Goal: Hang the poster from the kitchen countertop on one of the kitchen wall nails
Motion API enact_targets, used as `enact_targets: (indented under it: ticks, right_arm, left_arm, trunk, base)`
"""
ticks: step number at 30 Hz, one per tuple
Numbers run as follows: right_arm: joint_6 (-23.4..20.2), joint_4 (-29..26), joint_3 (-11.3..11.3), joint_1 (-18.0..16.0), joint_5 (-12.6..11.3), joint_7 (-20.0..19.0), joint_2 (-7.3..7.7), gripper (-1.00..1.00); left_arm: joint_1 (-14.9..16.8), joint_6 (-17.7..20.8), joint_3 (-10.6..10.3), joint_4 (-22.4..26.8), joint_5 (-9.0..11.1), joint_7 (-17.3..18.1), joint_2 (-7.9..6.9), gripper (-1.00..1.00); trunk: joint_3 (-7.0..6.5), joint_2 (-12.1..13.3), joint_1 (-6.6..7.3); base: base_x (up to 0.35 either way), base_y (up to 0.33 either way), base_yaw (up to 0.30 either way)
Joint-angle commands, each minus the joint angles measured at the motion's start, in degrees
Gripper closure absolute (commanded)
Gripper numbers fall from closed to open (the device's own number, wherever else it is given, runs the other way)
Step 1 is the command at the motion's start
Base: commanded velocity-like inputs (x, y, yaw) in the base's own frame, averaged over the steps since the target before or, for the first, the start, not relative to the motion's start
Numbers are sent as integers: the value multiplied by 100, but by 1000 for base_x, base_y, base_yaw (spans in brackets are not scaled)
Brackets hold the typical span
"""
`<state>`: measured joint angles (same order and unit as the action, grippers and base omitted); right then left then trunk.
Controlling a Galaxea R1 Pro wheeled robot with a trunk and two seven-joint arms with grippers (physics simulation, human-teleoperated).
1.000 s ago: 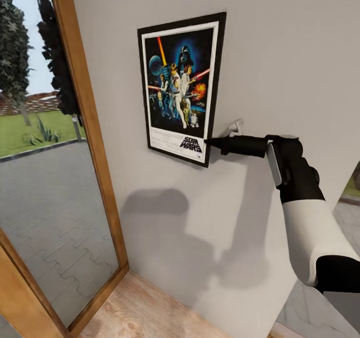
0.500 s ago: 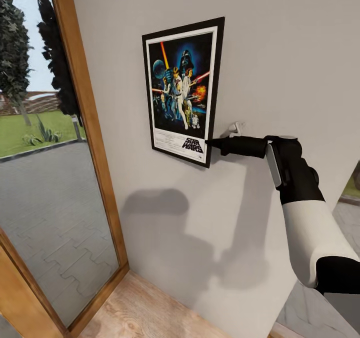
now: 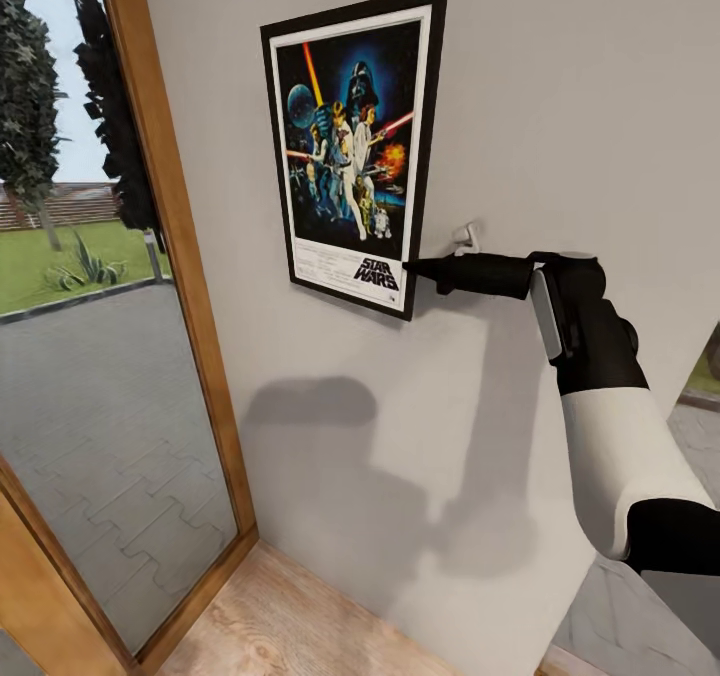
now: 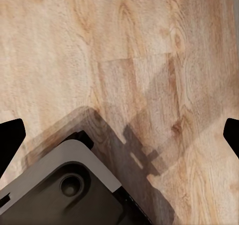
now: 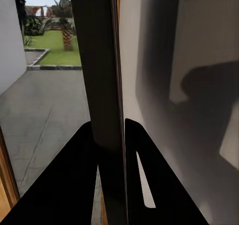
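Poster (image 3: 350, 151) held just in front of pale wall (image 3: 560, 86), upper centre of head view; right gripper (image 3: 412, 268) pinching its lower right frame edge, fingers (image 5: 144, 180) pressed onto it. Judged light, rigid, thin; corner hold likely to let it pivot. Left gripper spread above wood floor (image 4: 124, 50).

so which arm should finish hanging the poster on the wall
Right. The right gripper already has its jaws clamped on the lower right edge of the poster, holding it just in front of the wall. The left gripper points down at the wooden floor, jaws apart, away from the poster.
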<state>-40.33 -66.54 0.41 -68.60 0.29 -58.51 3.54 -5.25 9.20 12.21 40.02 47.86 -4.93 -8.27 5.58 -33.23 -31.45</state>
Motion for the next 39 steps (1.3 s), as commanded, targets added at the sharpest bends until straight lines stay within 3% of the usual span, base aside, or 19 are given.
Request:
enact_targets:
  ticks: [1, 8, 16, 39]
  right_arm:
    - [-33, -3, 4, -6, -1, -12, 3, 100]
    - [-33, -3, 4, -6, -1, -12, 3, 100]
    - [-89, 41, -1, 176, 51, 42, -100, 100]
    - [-120, 52, -15, 189, 43, 51, -108, 100]
  left_arm:
    - [-3, 35, 2, 21, 57, -35, 0, -100]
    - [-3, 35, 2, 21, 57, -35, 0, -100]
    - [54, 38, 9, -11, 31, -51, -23, -100]
    - [53, 31, 10, -16, 23, -52, -17, -100]
  trunk:
    - [10, -9, -3]
    - [10, -9, -3]
    - [10, -9, -3]
    - [10, -9, -3]
  base:
    - [0, 0, 0]
    - [0, 0, 0]
    - [0, 0, 0]
    - [0, 2, 0]
